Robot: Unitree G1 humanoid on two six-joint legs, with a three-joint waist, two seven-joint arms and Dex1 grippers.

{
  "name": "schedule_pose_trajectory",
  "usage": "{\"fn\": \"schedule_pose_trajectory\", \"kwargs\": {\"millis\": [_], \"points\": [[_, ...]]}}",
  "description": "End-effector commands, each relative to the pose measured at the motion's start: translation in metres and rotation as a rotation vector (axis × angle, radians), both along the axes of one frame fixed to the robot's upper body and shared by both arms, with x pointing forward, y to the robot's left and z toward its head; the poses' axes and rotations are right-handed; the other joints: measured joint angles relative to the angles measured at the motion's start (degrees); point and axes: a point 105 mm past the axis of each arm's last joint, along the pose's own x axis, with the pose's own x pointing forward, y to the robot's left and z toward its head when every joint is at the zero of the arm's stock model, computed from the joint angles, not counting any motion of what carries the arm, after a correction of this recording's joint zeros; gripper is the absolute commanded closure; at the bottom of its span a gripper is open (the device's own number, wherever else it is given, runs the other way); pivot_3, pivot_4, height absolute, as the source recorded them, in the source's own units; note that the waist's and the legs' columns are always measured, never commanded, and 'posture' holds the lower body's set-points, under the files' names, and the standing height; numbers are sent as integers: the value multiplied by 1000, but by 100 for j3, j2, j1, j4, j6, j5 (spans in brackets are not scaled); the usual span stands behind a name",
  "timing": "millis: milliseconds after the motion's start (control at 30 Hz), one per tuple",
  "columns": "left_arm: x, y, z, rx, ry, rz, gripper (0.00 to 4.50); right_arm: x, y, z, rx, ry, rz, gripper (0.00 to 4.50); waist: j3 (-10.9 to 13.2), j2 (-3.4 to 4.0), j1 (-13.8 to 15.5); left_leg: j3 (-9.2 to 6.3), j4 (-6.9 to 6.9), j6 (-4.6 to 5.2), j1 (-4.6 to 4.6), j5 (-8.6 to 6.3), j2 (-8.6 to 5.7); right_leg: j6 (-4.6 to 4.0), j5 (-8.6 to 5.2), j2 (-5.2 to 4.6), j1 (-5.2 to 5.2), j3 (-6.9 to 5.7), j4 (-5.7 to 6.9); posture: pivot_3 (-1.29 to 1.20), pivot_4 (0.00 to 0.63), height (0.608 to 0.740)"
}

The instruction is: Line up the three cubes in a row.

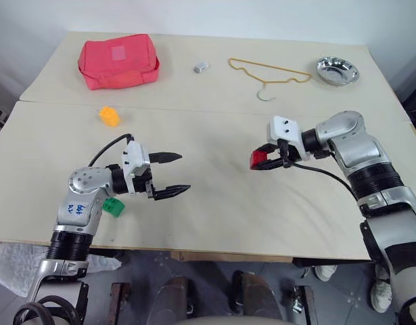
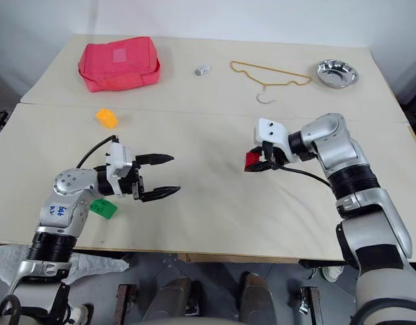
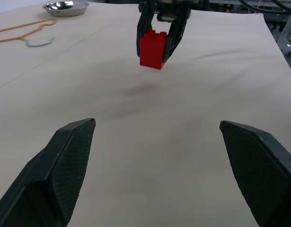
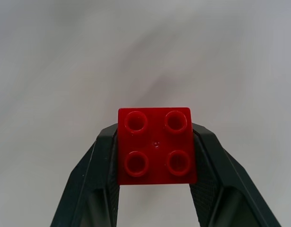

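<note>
Furthest to the robot's left lies the orange-yellow cube (image 1: 109, 116), resting on the worktop (image 1: 214, 203) well beyond the left tool (image 1: 168, 175) and off to its outer side, toward the red pouch (image 1: 118, 61). Nearer in, the green cube (image 1: 113, 206) sits on the worktop just beside the left forearm, behind and below that tool's wrist rather than ahead of its tips. The left tool itself is released, its two black fingers (image 3: 65, 175) spread wide with nothing between them, reaching roughly level toward the middle of the worktop. Straight ahead of it, across a bare stretch of surface, hangs the red cube (image 3: 152, 48), clenched between the fingers of the right tool (image 1: 267, 160), studs facing that arm's wrist camera and the block clear of the worktop, with a faint shadow beneath it. So the relation the coming move turns on is this: the red cube lies well apart to the right of the other two, and those two both sit on the left arm's side, one farther out and one close in. Judging by this, the right tool is to set its cube down almost where it is now, still well to the right of the pair, while the left arm is the nearer one for shifting green or orange-yellow.
</note>
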Motion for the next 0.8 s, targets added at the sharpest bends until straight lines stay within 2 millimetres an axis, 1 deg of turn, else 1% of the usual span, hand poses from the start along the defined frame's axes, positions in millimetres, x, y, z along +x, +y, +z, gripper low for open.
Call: {"fn": "schedule_pose_trajectory", "kwargs": {"millis": [33, 200, 233, 267, 300, 367, 400, 433, 500, 533, 567, 600, 633, 667, 700, 733, 767, 800], "points": [[0, 7, 13, 1, -58, 33, 0, 2, 5, 3, -4, -15, 49, 2997, 0, 0, -37, 0, 0, 0, 0, 0, 0, 0, 0, 0, 0, 0, 0, 0, 150, 740], [2, 11, 17, 8, -80, 46, 0, 0, 12, -6, 2, 26, 100, 2997, 0, 0, -128, -7, 2, 0, 1, 0, 2, -2, -1, 1, 1, -4, 9, 0, 150, 740], [3, 12, 19, 9, -91, 52, 0, -1, 8, -9, -27, 51, 96, 2428, 0, 1, -131, -8, 1, -1, 1, 0, 3, -3, -2, 1, 0, -5, 10, 0, 150, 740], [4, 13, 20, 5, -97, 58, 0, -2, 8, -9, -33, 49, 113, 2267, 0, 1, -132, -8, 1, -1, 1, 0, 3, -3, -2, 1, 0, -5, 10, 0, 150, 740], [4, 14, 23, 2, -104, 66, 0, -1, 10, -5, -1, 35, 115, 2078, 0, 1, -132, -9, 1, -1, 2, 0, 3, -4, -2, 1, 0, -5, 11, 0, 150, 740], [3, 21, 26, 12, -101, 85, 0, -3, 13, 4, 47, -11, 151, 1400, 0, 1, -132, -9, 1, -1, 1, 0, 3, -4, -2, 1, 0, -4, 10, 0, 150, 740], [2, 26, 28, 23, -102, 98, 0, -3, 13, 8, 58, -35, 163, 1133, 1, 2, -132, -9, 1, -1, 1, 0, 3, -4, -2, 1, 0, -4, 10, 0, 150, 740], [4, 35, 34, 19, -116, 136, 0, -4, 12, 12, 67, -54, 177, 789, 1, 2, -133, -10, 1, -1, 1, 0, 3, -4, -2, 1, 0, -4, 10, 0, 150, 740], [6, 59, 49, -1, -149, 233, 0, -7, 9, 22, 115, -113, 202, 137, 2, 3, -133, -11, 1, -1, 1, 0, 3, -4, -2, 1, 0, -4, 11, 0, 150, 740], [4, 73, 53, 4, -156, 280, 0, -10, 7, 28, 151, -132, 212, 61, 2, 3, -133, -12, 0, -1, 1, 0, 4, -4, -2, 1, 0, -4, 10, 0, 150, 740], [-1, 89, 53, 13, -140, 320, 0, -15, 7, 37, 232, -154, 232, 61, 2, 3, -133, -14, 0, -2, 1, 0, 4, -4, -2, 1, 0, -4, 9, 0, 150, 740], [-8, 103, 54, 9, -140, 345, 0, -20, 5, 44, 303, -144, 236, 61, 1, 3, -147, -15, -2, -2, 1, 0, 4, -4, -2, 1, 0, -4, 10, 0, 150, 740], [-16, 116, 53, -1, -130, 367, 0, -24, 2, 46, 338, -128, 232, 61, 2, 5, -150, -17, -5, -4, 3, -1, 5, -4, -2, 1, 0, -5, 9, 0, 150, 740], [-21, 124, 53, -10, -124, 379, 0, -27, 0, 46, 354, -113, 228, 61, 3, 6, -147, -17, -6, -6, 6, -2, 4, -4, -2, 0, 0, -4, 12, 0, 150, 740], [-26, 136, 49, -6, -101, 422, 0, -33, -2, 43, 359, -109, 234, 61, 4, 7, -139, -18, -8, -6, 6, -3, 5, -4, -2, 0, 1, -5, 11, 0, 150, 740], [-33, 152, 45, -15, -85, 465, 0, -42, -3, 39, 379, -116, 264, 61, 4, 7, -131, -19, -9, -6, 6, -3, 4, -4, -2, 0, 1, -4, 10, 0, 150, 740], [-39, 163, 43, -21, -77, 494, 0, -49, -3, 38, 396, -120, 287, 61, 4, 7, -116, -19, -7, -6, 5, -3, 4, -4, -2, 0, 2, -5, 11, 0, 150, 740], [-48, 183, 34, -25, -43, 559, 0, -59, -1, 37, 451, -93, 305, 61, 4, 7, -107, -21, -7, -6, 5, -3, 4, -4, -2, 0, 4, -6, 7, 0, 150, 740]]}}
